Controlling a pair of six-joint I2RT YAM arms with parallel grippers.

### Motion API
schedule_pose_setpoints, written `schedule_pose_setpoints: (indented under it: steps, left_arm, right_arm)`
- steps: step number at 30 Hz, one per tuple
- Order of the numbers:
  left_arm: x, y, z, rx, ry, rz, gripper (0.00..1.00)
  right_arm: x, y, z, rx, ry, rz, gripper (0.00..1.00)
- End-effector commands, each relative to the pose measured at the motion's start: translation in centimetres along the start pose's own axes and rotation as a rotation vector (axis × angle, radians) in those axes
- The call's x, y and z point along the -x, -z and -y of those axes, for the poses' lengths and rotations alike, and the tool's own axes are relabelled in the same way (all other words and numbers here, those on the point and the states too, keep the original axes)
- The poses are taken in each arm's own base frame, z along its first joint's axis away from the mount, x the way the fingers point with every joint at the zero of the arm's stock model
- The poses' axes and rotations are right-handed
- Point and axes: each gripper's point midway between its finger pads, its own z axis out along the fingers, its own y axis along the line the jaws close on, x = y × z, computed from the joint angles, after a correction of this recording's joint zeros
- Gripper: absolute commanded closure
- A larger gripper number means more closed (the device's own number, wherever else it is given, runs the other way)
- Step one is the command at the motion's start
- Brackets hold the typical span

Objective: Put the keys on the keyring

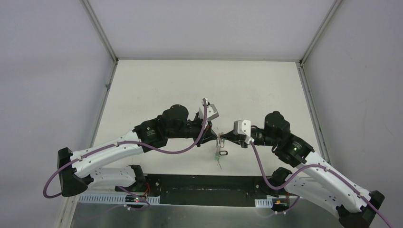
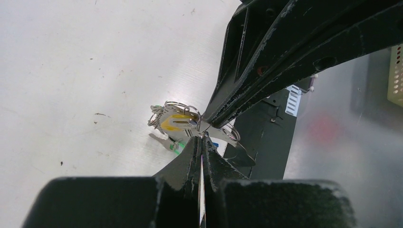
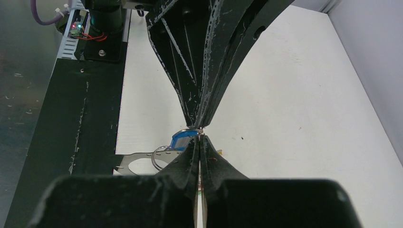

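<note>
1. While the two arms meet tip to tip above the counter [image 1: 157, 90], we read the left pincer [image 2: 201, 141] as pressed together, with a thin silvery line caught between its fingers. The right pincer [image 3: 199, 142] is pressed together in the same way.
2. We take the wire at the meeting tips to be the keyring [image 2: 205, 127], though we cannot trace its whole loop in any view.
3. The keys [image 2: 189, 127] hang in a bunch just beside and below the two tips, clear of the counter. A yellow tag [image 2: 172, 123] sits nearest the left pincer with a green tag [image 2: 177, 148] under it, and a blue tag [image 3: 183, 139] sits just beside the right pincer.
4. We judge the step in hand to be working a key along the wire. We cannot tell how many are fully on.
5. To do it well, we let one pincer anchor the wire firmly and move the other only slightly, along the wire's curve rather than across it.
6. We avoid drawing the tips apart quickly, because the wire may spring out and drop the bunch.
7. We rely on the wrist views, since the overhead view shows the bunch too small to judge.
</note>
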Motion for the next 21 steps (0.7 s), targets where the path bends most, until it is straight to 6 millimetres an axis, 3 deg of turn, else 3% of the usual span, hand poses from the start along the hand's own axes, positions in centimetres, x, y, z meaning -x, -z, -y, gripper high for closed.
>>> schedule_pose_setpoints:
  steps: [1,11,21]
  left_arm:
    - [0.2,0.4,-0.7,0.048,-0.013,0.005,1.00]
    - [1.8,-0.1,0.9,-0.026,0.042,0.024,1.00]
    - [1.7,0.3,1.0,-0.025,0.127,0.101,1.00]
  right_arm:
    - [3.5,0.5,0.4,-0.014,0.064,0.117,1.00]
    - [3.0,0.5,0.2,-0.011,0.059,0.110,1.00]
    - [2.8,0.6,0.5,-0.051,0.048,0.127,1.00]
